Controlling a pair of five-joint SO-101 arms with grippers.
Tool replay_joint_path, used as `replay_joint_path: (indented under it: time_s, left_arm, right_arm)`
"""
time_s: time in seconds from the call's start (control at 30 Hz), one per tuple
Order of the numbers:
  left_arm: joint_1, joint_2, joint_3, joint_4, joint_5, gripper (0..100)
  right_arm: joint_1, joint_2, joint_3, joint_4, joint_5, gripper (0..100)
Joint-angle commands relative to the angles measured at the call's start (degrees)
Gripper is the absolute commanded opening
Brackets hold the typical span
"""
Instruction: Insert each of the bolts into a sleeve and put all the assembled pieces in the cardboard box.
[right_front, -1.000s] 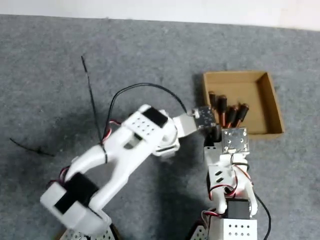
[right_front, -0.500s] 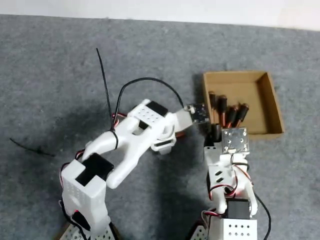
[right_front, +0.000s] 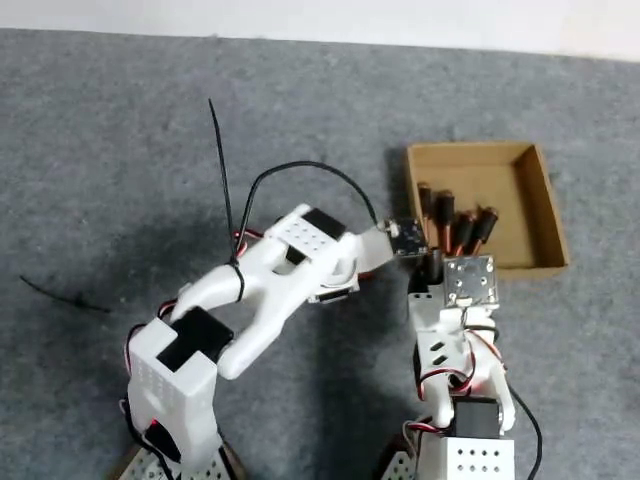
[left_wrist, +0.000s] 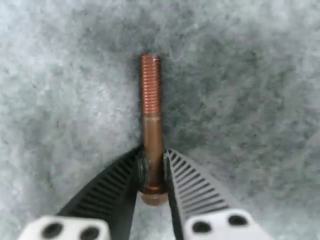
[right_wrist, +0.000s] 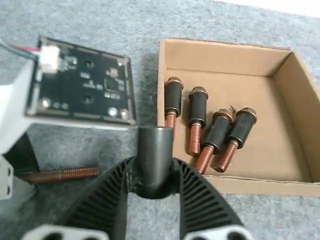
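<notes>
- Four assembled pieces (right_wrist: 197, 107) lie side by side inside the cardboard box (right_wrist: 220, 50), toward the side nearest the arms.
- Just outside that side of the box, the right fingers (right_wrist: 117, 192) are closed around a black sleeve (right_wrist: 154, 150). It is held upright with its open mouth showing.
- Beyond the sleeve from the box, the left fingers (left_wrist: 125, 180) are clamped on a copper bolt (left_wrist: 151, 115) just above its head. Its threaded end points away from them, over the grey counter (left_wrist: 250, 100).
- Step in hand, as I judge it: picking this bolt up off the counter, before feeding it into the sleeve.
- To feed it in well, line the bolt's shaft up with the sleeve's bore before pushing. In the right wrist view the bolt lies roughly crosswise to the sleeve, so one of them probably needs turning first.
- Lead with the threaded tip, go slowly, and grip both parts firmly so neither twists or slips.
- Likely risk: the threads catching on the sleeve's rim if the two are off-centre.
</notes>
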Motion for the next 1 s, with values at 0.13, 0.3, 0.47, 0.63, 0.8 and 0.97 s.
replay_joint_path:
  time_s: [0.13,0.3,0.47,0.63,0.8,0.97]
  left_arm:
    - [-8.7,-7.8,-0.9,-0.7,6.4,1]
    - [-7.5,-21.9,8.8,-1.1,8.9,1]
    - [-3.8,-37.3,19.1,-1.1,8.9,1]
    - [-1.1,-50.6,28.0,-0.8,8.8,1]
    - [2.6,-60.6,35.1,-0.2,8.7,1]
    - [5.8,-66.0,35.8,7.7,8.7,1]
  right_arm:
    - [0.4,-0.7,4.6,0.0,0.6,0.5]
    - [0.4,-0.7,4.5,0.0,0.6,0.5]
    - [0.4,-0.7,4.5,0.0,0.6,0.5]
    - [0.4,-0.7,4.5,0.0,0.6,0.5]
    - [0.4,-0.7,4.6,0.0,0.6,0.5]
    - [0.4,-0.7,4.7,0.0,0.6,0.5]
